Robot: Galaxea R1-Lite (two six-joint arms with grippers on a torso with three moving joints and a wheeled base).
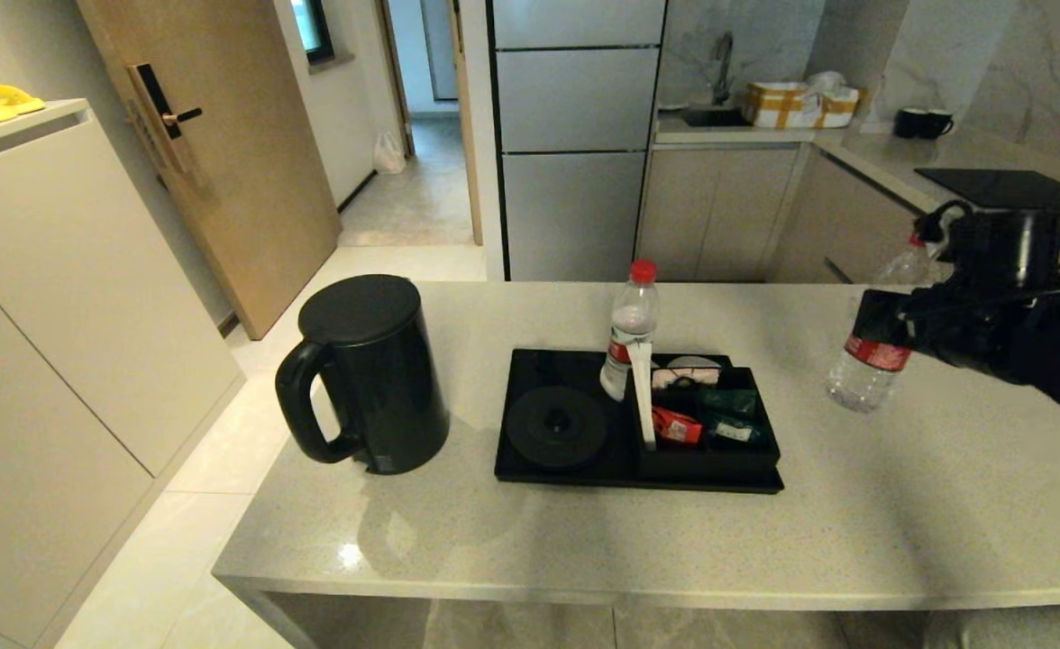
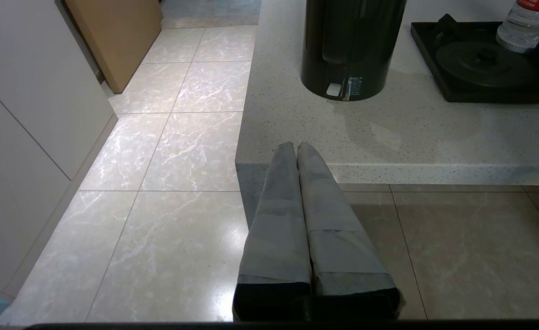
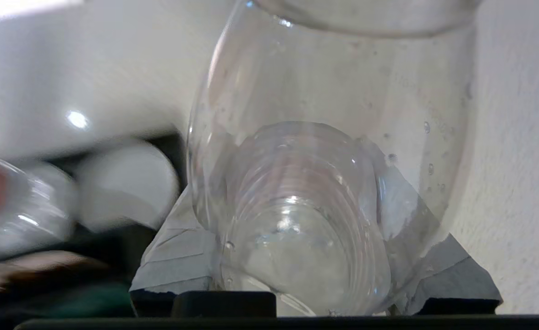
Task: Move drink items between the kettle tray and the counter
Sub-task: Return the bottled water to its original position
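The black kettle (image 1: 363, 374) stands on the beige counter (image 1: 584, 541), left of the black kettle tray (image 1: 516, 383). The tray's round base disc (image 1: 555, 426) is bare. One red-capped water bottle (image 1: 631, 333) stands upright on the tray beside the sachet box (image 1: 710, 461), where a dark green sachet (image 1: 728, 403) lies. My right gripper (image 1: 910, 326) is shut on a second bottle (image 1: 871, 356), tilted over the counter right of the tray. In the right wrist view the clear bottle (image 3: 324, 183) fills the gap between the grey fingers (image 3: 178, 256). My left gripper (image 2: 295, 145) is shut and empty at the counter's front left corner.
A farther worktop with a black hob (image 1: 1017, 187) and two dark mugs (image 1: 922, 122) lies behind at the right. A pale cabinet (image 1: 61, 297) and a wooden door (image 1: 214, 153) stand at the left, across a tiled floor (image 2: 159, 183).
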